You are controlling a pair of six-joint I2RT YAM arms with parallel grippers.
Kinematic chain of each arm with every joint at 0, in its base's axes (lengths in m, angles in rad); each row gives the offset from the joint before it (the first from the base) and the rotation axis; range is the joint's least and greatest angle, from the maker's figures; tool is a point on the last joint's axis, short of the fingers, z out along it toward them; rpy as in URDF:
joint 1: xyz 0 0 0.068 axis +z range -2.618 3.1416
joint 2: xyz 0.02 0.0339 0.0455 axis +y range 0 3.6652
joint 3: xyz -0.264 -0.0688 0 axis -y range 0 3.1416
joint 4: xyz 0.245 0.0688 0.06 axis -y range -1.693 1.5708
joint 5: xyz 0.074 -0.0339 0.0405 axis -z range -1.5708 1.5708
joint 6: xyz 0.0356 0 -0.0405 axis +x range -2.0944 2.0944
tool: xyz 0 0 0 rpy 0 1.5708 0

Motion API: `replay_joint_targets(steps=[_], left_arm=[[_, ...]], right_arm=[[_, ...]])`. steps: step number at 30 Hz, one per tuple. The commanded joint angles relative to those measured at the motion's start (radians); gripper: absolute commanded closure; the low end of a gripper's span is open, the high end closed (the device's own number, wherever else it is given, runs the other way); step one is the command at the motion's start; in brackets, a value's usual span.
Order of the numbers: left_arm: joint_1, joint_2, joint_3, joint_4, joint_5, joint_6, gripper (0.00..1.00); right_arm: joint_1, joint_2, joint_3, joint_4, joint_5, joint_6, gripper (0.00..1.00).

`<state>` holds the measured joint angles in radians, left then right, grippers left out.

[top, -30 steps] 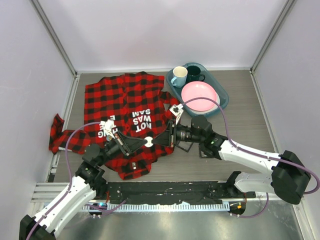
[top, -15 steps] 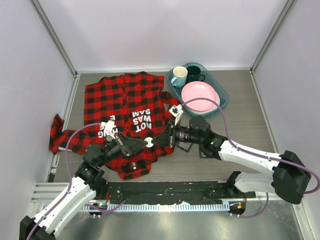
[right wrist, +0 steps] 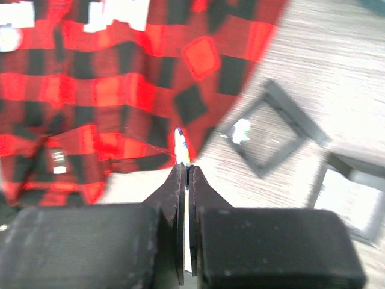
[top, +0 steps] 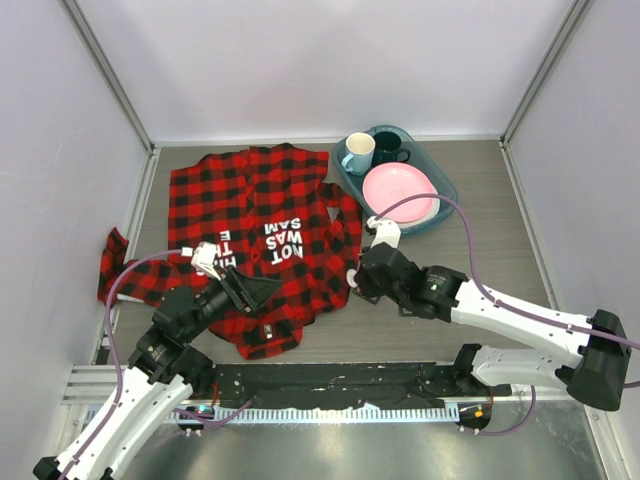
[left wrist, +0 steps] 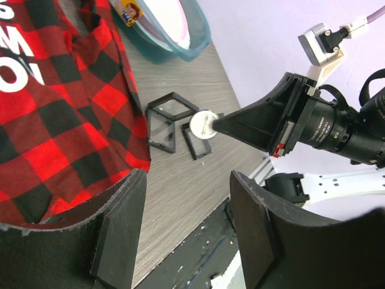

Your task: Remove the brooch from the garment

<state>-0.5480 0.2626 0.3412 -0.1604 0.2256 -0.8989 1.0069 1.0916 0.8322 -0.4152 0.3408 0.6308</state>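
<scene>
Right fingers (left wrist: 252, 123) withdrew, brooch (left wrist: 203, 125) pinched between them.

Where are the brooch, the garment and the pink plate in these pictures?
brooch (left wrist: 203, 125): left wrist view, on its round white disc.
garment (top: 240, 195): top external view, on checked cloth away from the lettering.
pink plate (top: 398, 192): top external view, on its bare middle.

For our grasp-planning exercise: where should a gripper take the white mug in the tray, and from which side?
Probably its rim wall, from straight above, one finger inside. The white mug stands upright, mouth open, and the dark mug beside it and the tray wall leave little room sideways.
</scene>
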Motion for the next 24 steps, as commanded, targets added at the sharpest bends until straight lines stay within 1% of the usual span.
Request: replay_joint_targets(steps=[1, 4, 9, 10, 14, 16, 21, 24], left_arm=[[-0.001, 0.009, 0.021, -0.056, -0.031, 0.045, 0.39], [-0.001, 0.027, 0.013, -0.034, -0.019, 0.043, 0.39], [-0.003, 0.047, 0.015, -0.019, 0.004, 0.045, 0.39], [-0.001, 0.046, 0.015, -0.019, 0.004, 0.046, 0.39], [-0.001, 0.03, 0.01, -0.022, 0.006, 0.051, 0.39], [-0.001, 0.021, 0.007, -0.027, 0.006, 0.052, 0.39], [-0.001, 0.006, 0.005, -0.034, 0.009, 0.064, 0.38], [-0.001, 0.003, 0.009, -0.045, 0.009, 0.077, 0.38]], right_arm=[[0.007, 0.031, 0.059, -0.308, 0.256, 0.116, 0.99], [0.007, 0.05, 0.061, -0.376, 0.285, 0.153, 0.99], [0.007, 0.068, 0.047, -0.428, 0.29, 0.168, 0.99], [0.006, 0.079, 0.047, -0.46, 0.3, 0.175, 0.99], [0.006, 0.134, 0.045, -0.522, 0.345, 0.24, 0.99], [0.004, 0.163, 0.033, -0.528, 0.345, 0.25, 0.99], [-0.002, 0.253, 0.044, -0.615, 0.429, 0.309, 0.99], [-0.019, 0.289, 0.048, -0.635, 0.452, 0.325, 0.99]])
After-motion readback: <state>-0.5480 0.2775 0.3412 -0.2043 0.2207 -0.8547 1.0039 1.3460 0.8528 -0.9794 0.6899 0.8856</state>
